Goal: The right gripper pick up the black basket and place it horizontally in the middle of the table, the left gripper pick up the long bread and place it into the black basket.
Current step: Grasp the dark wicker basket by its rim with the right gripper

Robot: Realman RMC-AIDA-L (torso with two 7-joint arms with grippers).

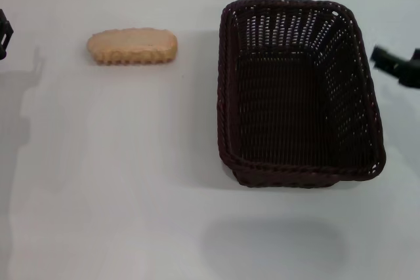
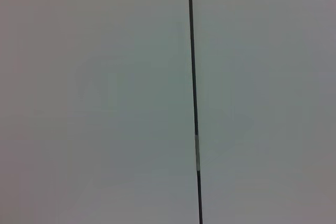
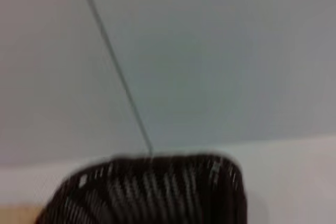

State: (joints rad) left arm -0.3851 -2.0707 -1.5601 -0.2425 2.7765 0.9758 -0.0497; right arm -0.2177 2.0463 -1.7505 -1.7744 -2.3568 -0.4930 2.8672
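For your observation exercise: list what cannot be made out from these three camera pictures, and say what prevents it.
1. Left gripper: head view, cut off by the picture's edge; only a sliver shows.
2. Right gripper: head view, blurred and partly cut off by the edge.
3. Black basket: right wrist view, blurred, only one end in frame.
4. Long bread: absent from the left wrist view, which shows only a blank surface.

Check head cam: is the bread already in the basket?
No, the long bread lies on the table, apart from the black basket.
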